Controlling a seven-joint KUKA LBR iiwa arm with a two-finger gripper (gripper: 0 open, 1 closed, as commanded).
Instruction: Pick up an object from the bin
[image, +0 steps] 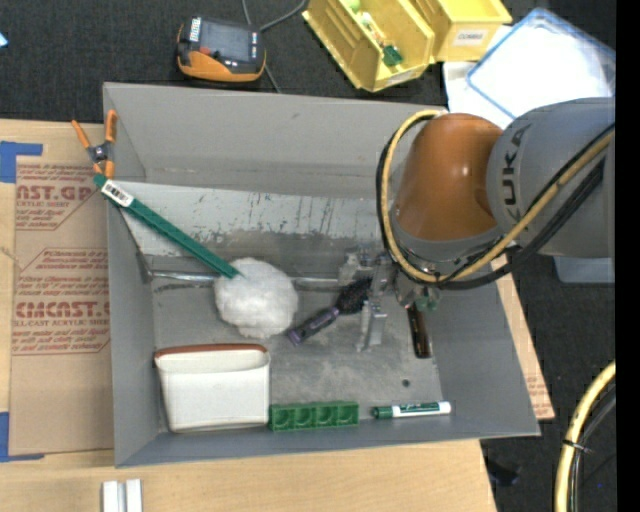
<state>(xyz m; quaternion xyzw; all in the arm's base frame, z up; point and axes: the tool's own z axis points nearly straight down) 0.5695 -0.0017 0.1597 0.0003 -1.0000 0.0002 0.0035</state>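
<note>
Two green things lie nearest us, a toothed block (314, 415) and a marker (410, 409). Beyond them the gripper (372, 322) hangs low at one end of a dark purple brush (316, 322) mid-bin, beside a white puff (257, 295). Whether it is open or closed we cannot tell.

White tub (210, 385), grn block strip (313, 415) & grn marker (410, 409) in front row; fluffy white brush (255, 295) mid-left.

light: bright, even; sheen: orange cover (445, 170); shadow: beneath arm (560, 170), bin floor (320, 372)
</note>
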